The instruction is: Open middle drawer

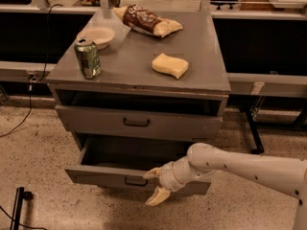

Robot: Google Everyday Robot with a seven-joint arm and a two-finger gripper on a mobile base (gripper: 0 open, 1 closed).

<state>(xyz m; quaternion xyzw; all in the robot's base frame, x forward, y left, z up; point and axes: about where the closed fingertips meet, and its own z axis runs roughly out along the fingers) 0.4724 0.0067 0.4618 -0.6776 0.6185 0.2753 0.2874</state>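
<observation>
In the camera view, the grey metal middle drawer (pixel 96 177) stands well out from the cabinet, its dark inside showing, at 6 o'clock below the grey tabletop (pixel 129 56). The cream two-finger gripper (pixel 155 185) sits against the drawer front at 3 o'clock of the small black bar handle (pixel 135 181). Its fingers are spread wide, one by the front's upper edge and one hanging below, with nothing caught between them.

The pull looks largely done. What remains, by my reading, is a short further draw or simply backing the white arm (pixel 240 166) away cleanly.

On the tabletop a green drink can (pixel 88 57) stands at 9 o'clock, a pale shallow bowl (pixel 96 35) at 10 o'clock, a brown snack bag (pixel 146 21) at 12 o'clock and a yellow sponge (pixel 170 64) towards 3 o'clock. The taller upper drawer (pixel 158 124) hangs above the gripper, so lifting straight up risks a knock. Nothing blocks the floor in front.
</observation>
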